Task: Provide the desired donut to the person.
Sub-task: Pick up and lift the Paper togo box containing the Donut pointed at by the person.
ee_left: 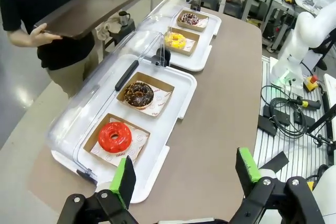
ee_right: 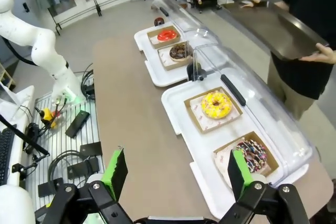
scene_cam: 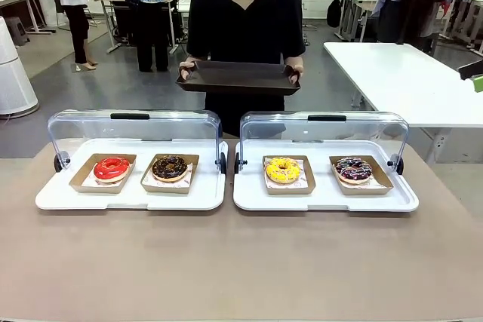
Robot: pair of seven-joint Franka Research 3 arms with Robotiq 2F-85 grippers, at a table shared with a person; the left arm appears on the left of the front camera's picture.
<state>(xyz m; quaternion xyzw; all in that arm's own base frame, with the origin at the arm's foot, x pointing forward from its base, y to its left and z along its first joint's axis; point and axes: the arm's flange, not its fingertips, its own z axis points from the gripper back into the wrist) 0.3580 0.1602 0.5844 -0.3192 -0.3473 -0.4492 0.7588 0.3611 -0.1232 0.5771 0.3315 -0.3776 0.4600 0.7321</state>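
Although the person (scene_cam: 245,28) stands past the far edge with a dark serving tray (scene_cam: 238,77) held in both hands, the front view cuts the head off at its top edge, and which donut is wanted cannot be told; clear lids (scene_cam: 136,130) stand raised behind both white cases. The left case (scene_cam: 128,195) holds a red donut (scene_cam: 112,168) and a chocolate donut (scene_cam: 170,167), the right case (scene_cam: 324,200) a yellow donut (scene_cam: 283,170) and a dark sprinkled donut (scene_cam: 353,169), each in its own cardboard boat; the cases sit just beside each other towards the far edge; bare brown tabletop (scene_cam: 241,262) lies open on the robot's side. The left gripper (ee_left: 185,170) and right gripper (ee_right: 176,169) hang above the table, fingers spread wide, holding nothing.
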